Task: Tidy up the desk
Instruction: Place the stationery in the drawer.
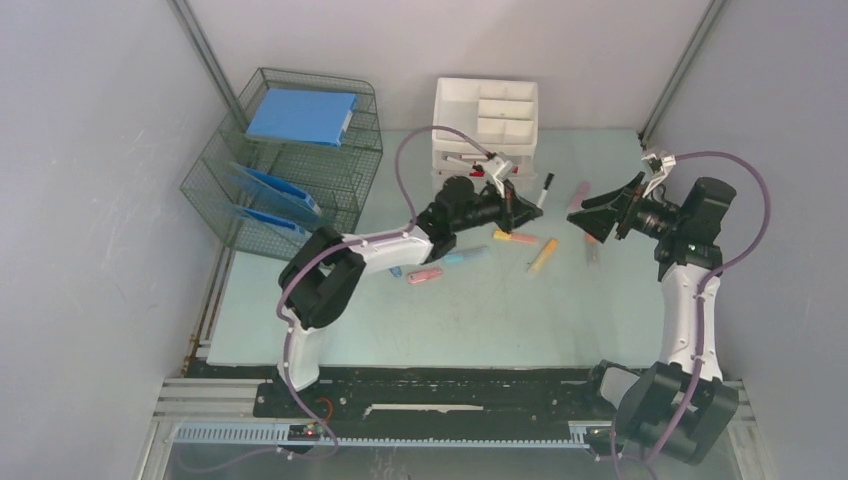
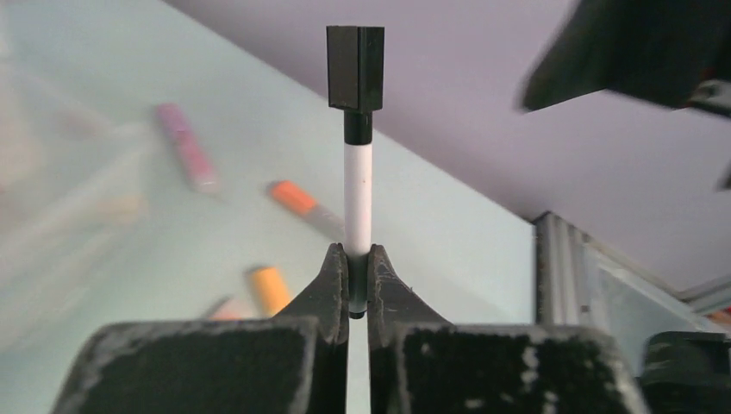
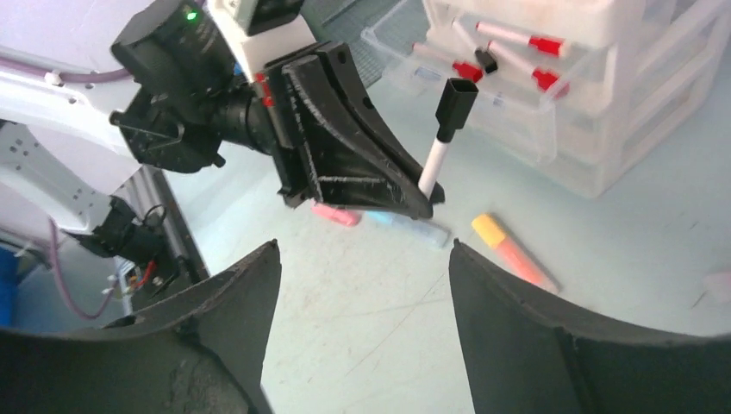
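Note:
A white marker with a black cap [image 1: 546, 187] is held above the desk [image 1: 400, 320], and my left gripper [image 1: 525, 205] is shut on its lower end. In the left wrist view the marker [image 2: 358, 190] stands upright out of the shut left gripper [image 2: 353, 250]. My right gripper [image 1: 585, 222] hangs just right of it, open and empty. The right wrist view shows the right gripper [image 3: 364, 244] with bare desk between its fingers, facing the marker [image 3: 435, 164]. Several highlighters lie scattered below, among them an orange one [image 1: 515, 238], a yellow one [image 1: 543, 256] and a pink one [image 1: 425, 276].
A white drawer unit [image 1: 487, 125] stands at the back. One clear drawer [image 3: 483, 65] is pulled open and holds red-capped markers. A wire mesh rack [image 1: 290, 170] with blue folders [image 1: 300, 117] stands at the back left. Grey walls close in both sides.

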`<state>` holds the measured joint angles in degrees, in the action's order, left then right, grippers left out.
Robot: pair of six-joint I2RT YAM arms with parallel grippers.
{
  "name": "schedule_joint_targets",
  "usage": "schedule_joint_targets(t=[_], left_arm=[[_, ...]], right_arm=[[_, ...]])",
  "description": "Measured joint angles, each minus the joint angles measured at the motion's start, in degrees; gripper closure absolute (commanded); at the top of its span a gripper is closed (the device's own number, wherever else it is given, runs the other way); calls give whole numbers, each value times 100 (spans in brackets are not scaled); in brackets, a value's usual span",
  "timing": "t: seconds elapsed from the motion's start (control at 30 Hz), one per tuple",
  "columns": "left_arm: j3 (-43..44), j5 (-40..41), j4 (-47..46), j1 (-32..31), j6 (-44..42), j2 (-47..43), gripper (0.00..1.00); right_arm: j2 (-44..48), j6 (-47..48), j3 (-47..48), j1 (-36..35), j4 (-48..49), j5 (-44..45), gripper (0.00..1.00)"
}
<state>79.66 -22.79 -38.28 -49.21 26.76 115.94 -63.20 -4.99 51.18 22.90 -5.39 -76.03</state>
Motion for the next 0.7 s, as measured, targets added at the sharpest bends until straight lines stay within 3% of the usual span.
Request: schedule_joint_targets(t=[0.13,0.3,0.47,0.7], left_arm=[[-199,-131,675,588,-953,-367,100],[4,236,2356,997,-2682,-1095,100],[953,988,3969,905,-4393,-1303,97],[2358,1969,5608,890,-6116,-1008,93]], right_arm=[[181,1178,442,-2,-1073,146,22],[334,1958,483,-13,-1759,378,22],[348,2430,483,-131,-2135,706,22],[391,2826,483,-319,-2380,975,22]])
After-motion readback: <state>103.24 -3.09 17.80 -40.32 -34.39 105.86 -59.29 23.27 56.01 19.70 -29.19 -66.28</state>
